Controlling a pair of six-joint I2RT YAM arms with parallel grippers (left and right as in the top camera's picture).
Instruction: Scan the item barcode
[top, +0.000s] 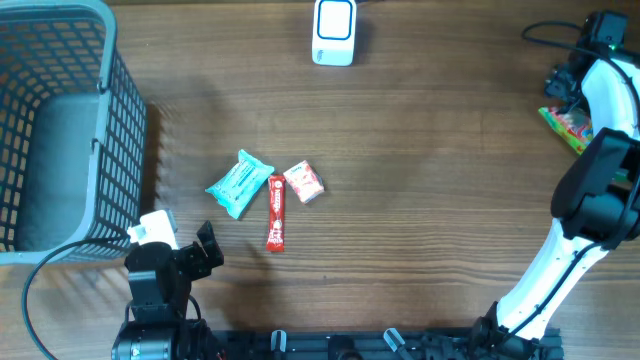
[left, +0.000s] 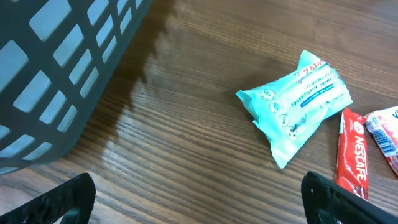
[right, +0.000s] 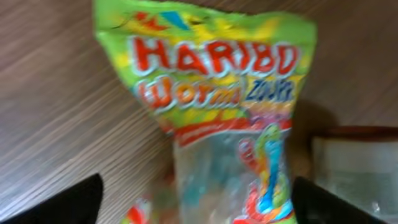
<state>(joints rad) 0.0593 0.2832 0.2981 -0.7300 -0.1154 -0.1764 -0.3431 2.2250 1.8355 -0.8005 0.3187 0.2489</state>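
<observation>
A green Haribo worms bag (right: 230, 106) lies flat on the wooden table at the far right edge (top: 566, 124). My right gripper (right: 202, 208) hangs just above it, open wide, with the bag's lower end lying between the two black fingertips (right: 68, 202); neither one visibly presses it. No barcode shows on the bag's upward face. The white scanner (top: 334, 30) stands at the back middle of the table. My left gripper (left: 199, 211) is open near the front left (top: 197, 255), holding nothing, well short of the loose items.
A grey plastic basket (top: 60, 130) fills the left side. A teal wipes pack (top: 239, 183), a red Nescafe stick (top: 275, 212) and a small red-and-white packet (top: 304, 182) lie mid-table. A pale round tub sits beside the Haribo bag.
</observation>
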